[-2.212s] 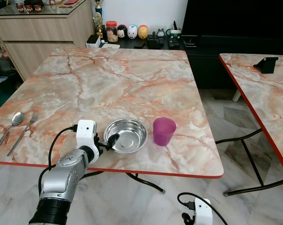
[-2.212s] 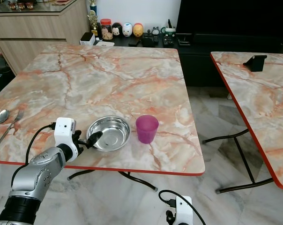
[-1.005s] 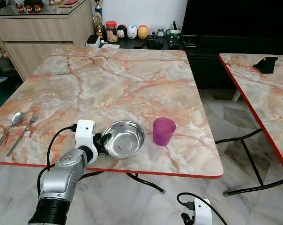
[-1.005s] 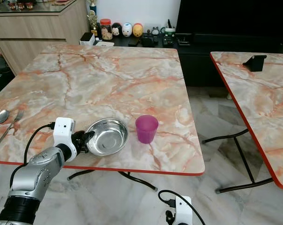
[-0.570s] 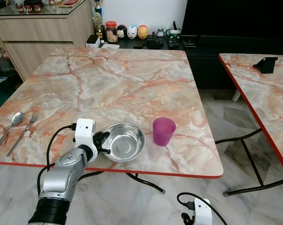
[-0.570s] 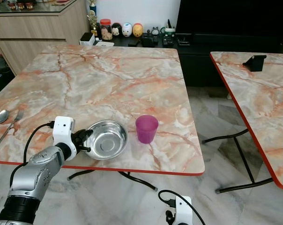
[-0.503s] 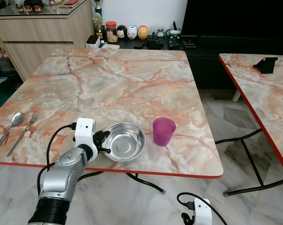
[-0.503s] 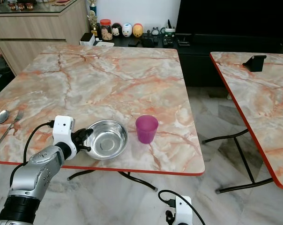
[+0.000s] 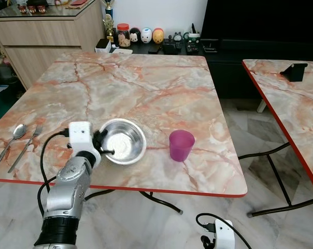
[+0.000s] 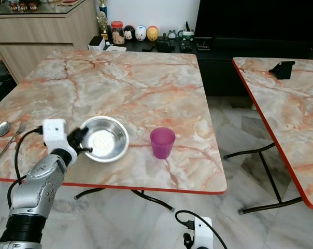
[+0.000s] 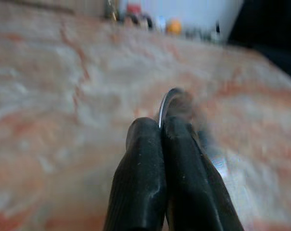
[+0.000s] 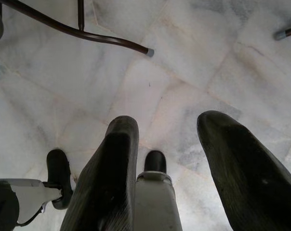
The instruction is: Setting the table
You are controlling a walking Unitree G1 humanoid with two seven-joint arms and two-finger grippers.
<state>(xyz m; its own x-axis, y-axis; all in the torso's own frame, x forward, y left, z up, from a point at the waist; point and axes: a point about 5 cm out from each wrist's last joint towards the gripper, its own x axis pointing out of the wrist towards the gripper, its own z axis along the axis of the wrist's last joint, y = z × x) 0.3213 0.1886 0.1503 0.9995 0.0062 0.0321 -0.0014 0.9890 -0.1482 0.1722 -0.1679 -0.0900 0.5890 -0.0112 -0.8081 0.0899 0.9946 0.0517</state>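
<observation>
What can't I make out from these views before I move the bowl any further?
- Bowl rim where the left gripper pinches it: the fingers cover it in the eye views; the left wrist view is blurred.
- Bowl contents: a pale patch inside, reflection or food, too small to tell.
- Spoon and fork: handles' near ends run to the picture's left edge.
- Right gripper: hangs over the floor; its arm is cut off by the bottom edge of the eye views.

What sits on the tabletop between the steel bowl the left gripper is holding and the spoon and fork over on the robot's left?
Nothing visible. The left gripper is shut on the bowl rim, and only bare marble table lies between it and the spoon and fork. The purple cup stands on the bowl's other side.
</observation>
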